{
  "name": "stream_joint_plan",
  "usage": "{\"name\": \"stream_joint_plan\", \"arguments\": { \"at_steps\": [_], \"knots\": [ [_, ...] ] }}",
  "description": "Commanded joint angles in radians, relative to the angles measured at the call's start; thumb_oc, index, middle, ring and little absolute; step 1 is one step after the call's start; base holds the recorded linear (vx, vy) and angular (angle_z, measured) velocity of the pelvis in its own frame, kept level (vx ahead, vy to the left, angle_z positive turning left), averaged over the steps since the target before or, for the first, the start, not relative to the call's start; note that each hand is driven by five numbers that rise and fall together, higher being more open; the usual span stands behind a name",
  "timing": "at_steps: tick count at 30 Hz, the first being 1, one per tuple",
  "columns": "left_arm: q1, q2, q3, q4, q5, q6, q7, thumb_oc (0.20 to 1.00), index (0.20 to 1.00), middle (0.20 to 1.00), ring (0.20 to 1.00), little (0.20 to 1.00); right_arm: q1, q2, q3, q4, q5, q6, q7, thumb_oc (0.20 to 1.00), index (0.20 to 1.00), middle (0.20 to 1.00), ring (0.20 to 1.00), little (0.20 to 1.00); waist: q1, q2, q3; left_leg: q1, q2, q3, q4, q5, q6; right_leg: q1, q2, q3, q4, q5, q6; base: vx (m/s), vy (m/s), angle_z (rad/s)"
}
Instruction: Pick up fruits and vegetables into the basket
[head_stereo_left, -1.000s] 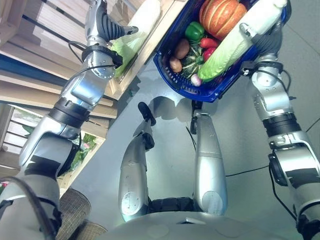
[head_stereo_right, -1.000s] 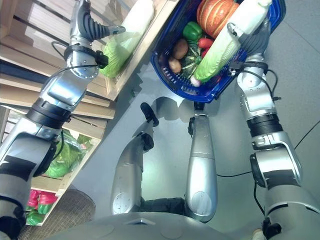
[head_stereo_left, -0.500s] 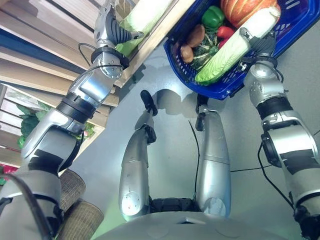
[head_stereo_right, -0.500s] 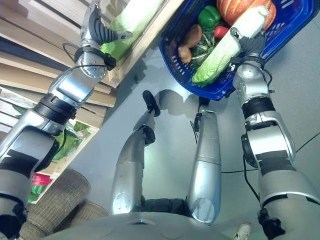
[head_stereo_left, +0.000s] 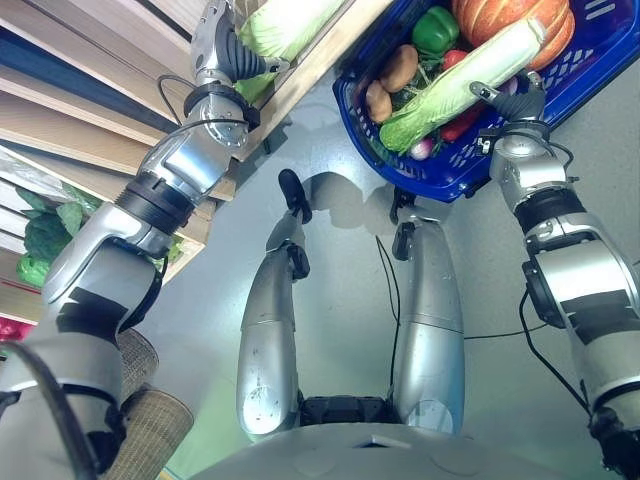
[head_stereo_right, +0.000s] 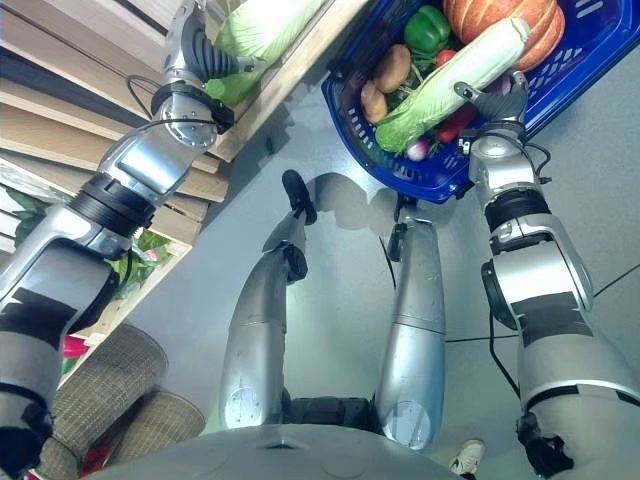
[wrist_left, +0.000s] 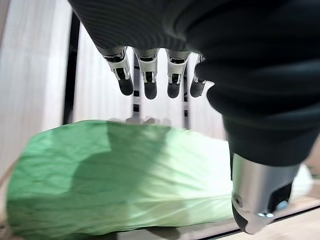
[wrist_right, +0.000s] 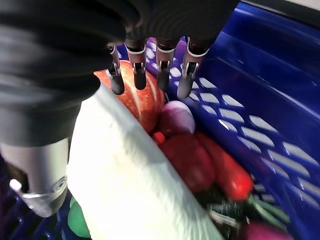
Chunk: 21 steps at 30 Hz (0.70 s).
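A blue basket (head_stereo_left: 450, 185) at the upper right holds a pumpkin (head_stereo_left: 500, 15), a green pepper (head_stereo_left: 432, 30), potatoes (head_stereo_left: 398, 68), red peppers (wrist_right: 192, 160) and a purple onion (wrist_right: 176, 117). A long pale cabbage (head_stereo_left: 450, 85) lies slantwise on top of them. My right hand (head_stereo_left: 512, 100) rests at its white stem (wrist_right: 130, 190); its fingers (wrist_right: 161, 70) are straight over the pumpkin, so it is open. My left hand (head_stereo_left: 225, 45) is up at a wooden shelf (head_stereo_left: 310, 75), open, with straight fingers (wrist_left: 150, 80) just above a second green cabbage (wrist_left: 125, 180) lying there.
Wooden slatted shelves run down the left side, and a lower level carries leafy greens (head_stereo_left: 45, 235). Two woven containers (head_stereo_left: 150, 440) stand at the lower left. Grey floor lies between the shelves and the basket.
The whole picture has shifted, so the camera moved. The long cabbage now lies flatter and lower among the basket's vegetables. My left hand stays by the shelf cabbage.
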<state>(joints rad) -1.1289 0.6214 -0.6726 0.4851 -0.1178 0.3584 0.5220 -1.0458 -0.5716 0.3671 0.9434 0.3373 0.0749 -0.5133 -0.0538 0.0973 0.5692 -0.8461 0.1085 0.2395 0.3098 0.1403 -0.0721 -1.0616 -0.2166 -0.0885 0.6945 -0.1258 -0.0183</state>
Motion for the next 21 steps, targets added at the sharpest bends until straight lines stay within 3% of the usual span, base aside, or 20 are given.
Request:
{"name": "stream_joint_plan", "arguments": {
  "at_steps": [1, 5, 11, 15, 21],
  "knots": [
    [-0.004, -0.026, 0.06, 0.056, 0.034, 0.019, 0.048, 1.0, 1.0, 1.0, 1.0, 1.0, 0.093, -0.086, 0.032, -0.135, -0.082, -0.02, -0.081, 1.0, 1.0, 1.0, 1.0, 1.0, -0.061, 0.087, -0.049, -0.025, -0.012, -0.012, 0.155, -0.171, -0.014, 0.057, 0.084, 0.042, -0.096, 0.001, 0.083, 0.0, 0.043, -0.11],
    [0.013, -0.027, 0.069, 0.087, 0.053, 0.04, 0.043, 1.0, 1.0, 1.0, 1.0, 1.0, 0.199, -0.092, 0.005, -0.269, -0.12, -0.051, -0.062, 1.0, 1.0, 1.0, 1.0, 1.0, -0.087, 0.07, -0.049, -0.014, -0.006, -0.002, 0.145, -0.168, -0.019, 0.063, 0.092, 0.053, -0.105, 0.004, 0.085, 0.0, 0.042, -0.11],
    [0.081, -0.017, 0.121, 0.17, 0.095, 0.103, -0.011, 1.0, 1.0, 1.0, 1.0, 1.0, 0.504, -0.079, -0.056, -0.625, -0.157, -0.146, 0.07, 1.0, 1.0, 1.0, 1.0, 1.0, -0.163, 0.018, -0.049, 0.013, 0.017, 0.025, 0.131, -0.165, -0.033, 0.082, 0.113, 0.081, -0.125, 0.009, 0.088, 0.02, 0.052, -0.14],
    [0.098, 0.001, 0.156, 0.231, 0.126, 0.104, -0.044, 1.0, 1.0, 1.0, 1.0, 1.0, 0.63, -0.064, -0.079, -0.762, -0.153, -0.177, 0.162, 1.0, 1.0, 1.0, 1.0, 1.0, -0.205, -0.004, -0.049, 0.032, 0.028, 0.045, 0.124, -0.163, -0.041, 0.092, 0.123, 0.096, -0.131, 0.009, 0.089, 0.03, 0.067, -0.18],
    [0.109, 0.01, 0.196, 0.346, 0.031, 0.09, -0.1, 1.0, 1.0, 1.0, 1.0, 1.0, 0.747, -0.068, -0.087, -0.87, -0.112, -0.218, 0.293, 1.0, 1.0, 1.0, 1.0, 1.0, -0.25, -0.026, -0.049, 0.05, 0.039, 0.073, 0.118, -0.161, -0.051, 0.1, 0.129, 0.113, -0.137, 0.006, 0.089, 0.03, 0.054, -0.2]
  ]
}}
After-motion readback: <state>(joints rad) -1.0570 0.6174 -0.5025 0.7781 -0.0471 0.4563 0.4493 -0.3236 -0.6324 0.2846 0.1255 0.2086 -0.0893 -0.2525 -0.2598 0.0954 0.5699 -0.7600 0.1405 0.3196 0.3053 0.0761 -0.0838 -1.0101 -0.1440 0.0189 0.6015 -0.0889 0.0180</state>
